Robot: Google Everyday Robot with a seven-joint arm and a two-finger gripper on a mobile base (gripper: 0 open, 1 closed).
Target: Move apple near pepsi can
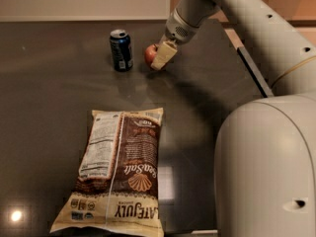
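**Red apple in the jaws, just right of the can**

Red and round, the apple [149, 54] sits in the gripper [155, 60] near the far edge of the dark worktop [49, 93], about midway along that edge. One cream finger [163, 55] crosses the apple's right side. The other finger is hidden behind the fruit, so the jaws look closed narrowly on the apple rather than standing wide. I cannot tell whether the apple touches the worktop or hangs just above it.

The relation that matters is sideways along the far edge. The pepsi can [121, 50] stands upright just to the left of the apple, apart from it, with a narrow strip of bare worktop between them. The apple has no long axis to line up and the can is upright, so only the gap counts. By my judgement the apple is already near the can, and what remains is to set it down and let go without nudging the can.

The arm [232, 9] comes in from the far right corner, so it does not cross the can. The chip bag [121, 172] lies flat by the near edge, its long axis running toward the far edge, well apart from both. Nothing stands in the gap. The main risk is the apple rolling left into the can on release.
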